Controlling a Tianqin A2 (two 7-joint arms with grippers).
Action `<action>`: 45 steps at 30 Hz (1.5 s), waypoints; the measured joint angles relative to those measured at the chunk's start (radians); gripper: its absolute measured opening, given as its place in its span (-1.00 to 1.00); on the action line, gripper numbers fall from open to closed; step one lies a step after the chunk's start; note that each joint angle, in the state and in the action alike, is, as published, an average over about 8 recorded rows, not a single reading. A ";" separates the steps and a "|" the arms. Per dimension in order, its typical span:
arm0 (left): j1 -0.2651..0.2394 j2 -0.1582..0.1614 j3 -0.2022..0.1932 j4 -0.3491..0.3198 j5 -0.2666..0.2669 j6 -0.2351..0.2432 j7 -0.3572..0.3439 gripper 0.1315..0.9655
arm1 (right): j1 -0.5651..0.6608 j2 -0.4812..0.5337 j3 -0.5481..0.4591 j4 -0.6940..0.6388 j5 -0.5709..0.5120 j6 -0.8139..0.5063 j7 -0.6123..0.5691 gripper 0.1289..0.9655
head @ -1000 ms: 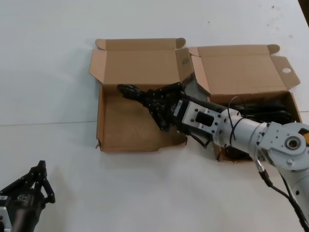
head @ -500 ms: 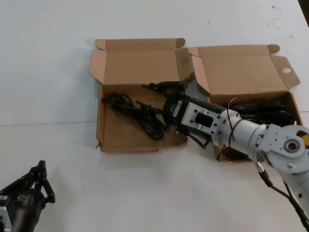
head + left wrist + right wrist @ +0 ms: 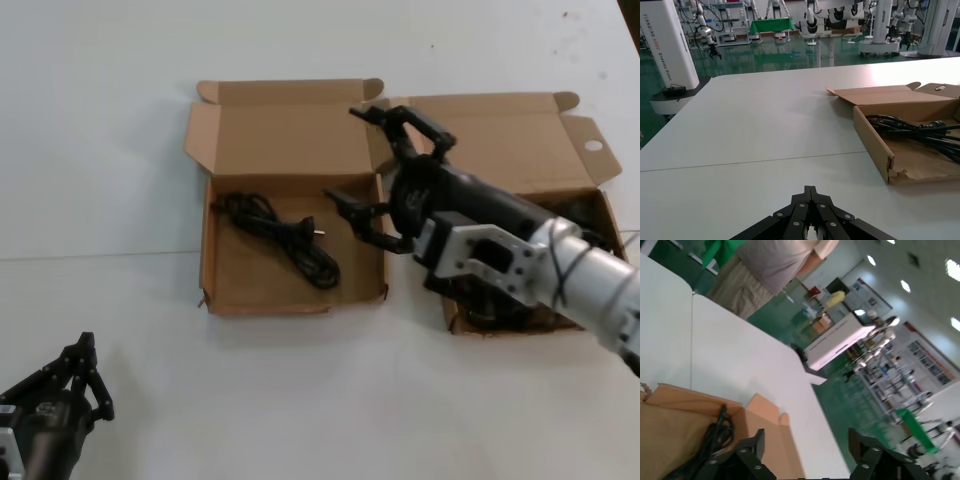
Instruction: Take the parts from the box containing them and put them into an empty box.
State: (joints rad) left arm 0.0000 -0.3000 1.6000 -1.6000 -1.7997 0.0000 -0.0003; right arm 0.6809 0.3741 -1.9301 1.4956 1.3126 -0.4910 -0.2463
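The empty box (image 3: 212, 262), with no hole in its flaps, lies left of centre and now holds one black coiled cord (image 3: 282, 233). The box containing the parts (image 3: 500, 140), with a round hole (image 3: 594, 146) in its lid flap, lies to its right; my right arm hides most of its inside. My right gripper (image 3: 350, 155) is open and empty, raised over the adjoining walls of the two boxes. My left gripper (image 3: 85, 372) is shut, parked at the near left. The left wrist view shows the left gripper (image 3: 811, 190), the ragged box wall (image 3: 875, 142) and the cord (image 3: 910, 126). The right wrist view shows the right gripper (image 3: 807, 445) and the cord (image 3: 715, 435).
Both boxes stand side by side on a white table (image 3: 120, 160), lids open toward the far side. A person (image 3: 775, 265) stands beyond the table's left edge. Bare table lies between my left gripper and the boxes.
My right gripper opened and let go of the cord, which now lies in the left box. The gripper has lifted and drawn back toward the right box.
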 joint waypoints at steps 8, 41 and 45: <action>0.000 0.000 0.000 0.000 0.000 0.000 0.000 -0.94 | -0.143 0.022 0.081 0.142 0.008 0.030 0.000 0.26; 0.000 0.000 0.000 0.000 0.000 0.000 0.000 -0.35 | -0.320 -0.004 0.163 0.154 0.145 0.164 0.000 1.00; 0.000 0.000 0.000 0.000 0.000 0.000 0.000 -0.20 | -0.347 -0.009 0.175 0.150 0.170 0.188 0.000 1.00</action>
State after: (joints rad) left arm 0.0000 -0.3000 1.6000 -1.6000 -1.7998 0.0000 -0.0002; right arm 0.3342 0.3652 -1.7547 1.6457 1.4825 -0.3031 -0.2463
